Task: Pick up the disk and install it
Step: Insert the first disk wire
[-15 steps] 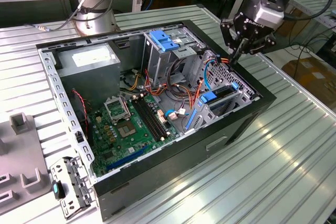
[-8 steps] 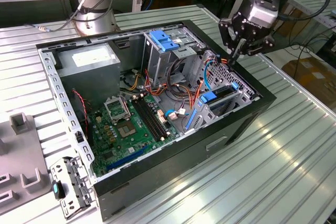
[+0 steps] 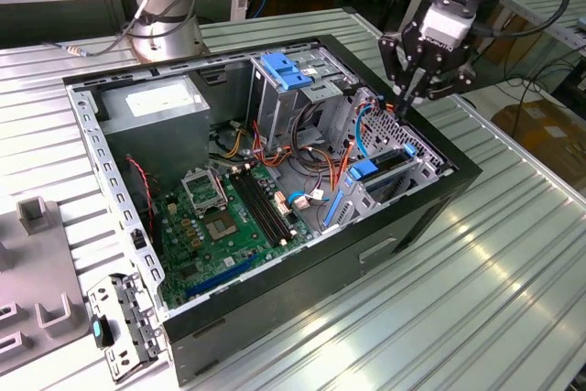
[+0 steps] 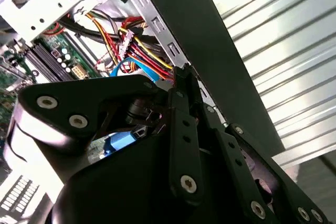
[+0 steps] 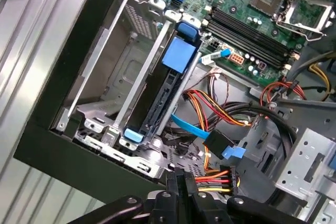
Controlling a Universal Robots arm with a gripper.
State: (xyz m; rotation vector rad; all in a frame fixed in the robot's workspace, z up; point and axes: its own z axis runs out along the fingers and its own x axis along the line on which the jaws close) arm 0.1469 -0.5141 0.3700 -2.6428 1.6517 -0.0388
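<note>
The disk [image 5: 161, 100] stands on edge in a slot of the metal drive cage [image 5: 100, 114] inside the open computer case, its blue side rails around it. In the exterior view the disk [image 3: 388, 164] sits in the cage at the case's right end. My gripper [image 3: 408, 98] hovers above the case's right rear wall, over the bundle of red, yellow and blue cables, a short way from the disk. Its black fingers [image 5: 178, 182] are nearly closed with a small gap between them. In the second wrist view the gripper [image 4: 182, 74] points at the cable bundle by the case wall.
The open case [image 3: 430, 208] lies on a ribbed metal table. Inside are the motherboard [image 3: 229, 226], a grey power supply box [image 3: 151, 103] and a second cage with a blue bracket [image 3: 286, 70]. A loose metal bracket [image 3: 124, 322] lies by the case's near left corner. A finger shows at one corner of the first wrist view.
</note>
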